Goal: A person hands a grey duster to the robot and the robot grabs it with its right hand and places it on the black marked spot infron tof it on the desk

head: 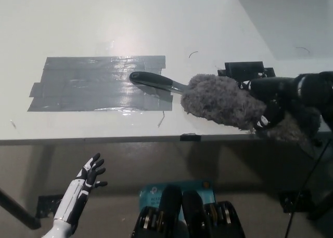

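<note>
A pale desk [104, 20] fills the upper part of the head view, its front edge running across the middle of the picture, with a darker floor below. On the desk's left half lies a broad patch of shiny grey tape [99, 83], strips laid side by side. Further right, near the desk's far right part, sits a small black marked spot [246, 70], and a short black tab [188, 137] clings to the front edge. The grey duster [218, 101] lies low over the desk between tape and spot: its dark handle [155, 82] reaches left and overlaps the right end of the tape, while its fluffy head points toward the right front corner, just short of the black spot and partly covering its near side. The right robot hand [270, 100], black, is closed on the duster's fluffy end at the right edge, its fingers sunk into the fibres. The left robot hand [89, 174], white, rests well below the desk edge at lower left, holding nothing, its fingers spread apart. A blue label [174, 188] shows on the floor near the bottom middle.
</note>
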`<act>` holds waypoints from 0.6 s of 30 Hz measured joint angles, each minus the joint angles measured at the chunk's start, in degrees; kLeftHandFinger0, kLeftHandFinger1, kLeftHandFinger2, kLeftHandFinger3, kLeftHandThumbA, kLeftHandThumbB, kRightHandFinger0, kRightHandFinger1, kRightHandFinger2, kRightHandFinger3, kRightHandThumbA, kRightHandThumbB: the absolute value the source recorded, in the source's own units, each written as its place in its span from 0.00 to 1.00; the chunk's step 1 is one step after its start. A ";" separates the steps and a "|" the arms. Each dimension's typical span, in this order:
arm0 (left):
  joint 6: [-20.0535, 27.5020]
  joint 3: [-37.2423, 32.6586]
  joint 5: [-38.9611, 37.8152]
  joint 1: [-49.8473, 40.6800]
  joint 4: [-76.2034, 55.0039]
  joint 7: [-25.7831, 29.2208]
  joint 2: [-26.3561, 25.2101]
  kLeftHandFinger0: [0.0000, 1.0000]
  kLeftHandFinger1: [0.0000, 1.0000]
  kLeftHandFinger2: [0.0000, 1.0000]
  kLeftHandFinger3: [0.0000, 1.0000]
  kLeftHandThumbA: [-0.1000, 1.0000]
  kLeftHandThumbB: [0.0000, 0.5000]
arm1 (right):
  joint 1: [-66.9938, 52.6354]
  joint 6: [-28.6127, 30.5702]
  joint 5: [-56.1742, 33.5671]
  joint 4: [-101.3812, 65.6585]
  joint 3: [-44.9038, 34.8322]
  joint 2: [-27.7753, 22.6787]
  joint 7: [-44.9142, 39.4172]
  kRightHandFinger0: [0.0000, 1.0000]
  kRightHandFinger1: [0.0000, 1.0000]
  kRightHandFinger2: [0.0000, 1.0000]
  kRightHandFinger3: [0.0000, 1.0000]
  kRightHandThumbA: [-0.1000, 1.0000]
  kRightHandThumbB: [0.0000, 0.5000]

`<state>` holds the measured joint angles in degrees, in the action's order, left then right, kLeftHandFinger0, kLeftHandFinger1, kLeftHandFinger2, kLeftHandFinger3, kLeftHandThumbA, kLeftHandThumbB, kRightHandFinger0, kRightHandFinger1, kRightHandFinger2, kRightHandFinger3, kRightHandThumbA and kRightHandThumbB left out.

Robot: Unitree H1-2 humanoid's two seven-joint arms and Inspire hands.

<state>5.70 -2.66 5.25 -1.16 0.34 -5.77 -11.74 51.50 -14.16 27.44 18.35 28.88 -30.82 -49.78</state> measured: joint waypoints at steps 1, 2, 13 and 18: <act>0.00 0.00 0.00 0.00 0.00 0.00 0.00 0.79 0.91 1.00 1.00 0.96 0.14 | 0.00 -0.55 -1.36 -0.89 -0.88 -0.37 -1.03 1.00 1.00 1.00 1.00 0.88 1.00; 0.00 0.00 0.00 0.01 0.00 0.00 0.00 0.79 0.90 1.00 1.00 0.96 0.15 | 0.00 -0.89 -2.39 -1.42 -1.65 -0.63 -1.78 1.00 1.00 1.00 1.00 0.88 1.00; 0.10 -0.05 0.02 0.02 -0.06 -0.01 -0.01 0.78 0.88 0.97 1.00 0.96 0.17 | 0.83 -6.04 -12.16 -12.92 -18.12 -1.16 -4.10 1.00 1.00 1.00 1.00 0.96 0.83; 0.15 -0.12 0.10 0.04 -0.21 -0.01 0.00 0.78 0.88 0.96 1.00 0.98 0.19 | 1.47 -7.68 -11.92 -23.07 -25.62 0.35 0.69 1.00 1.00 1.00 1.00 1.00 0.82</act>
<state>5.85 -2.78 5.34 -1.12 0.14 -5.77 -11.74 52.97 -21.84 15.52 -4.72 3.26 -30.47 -49.09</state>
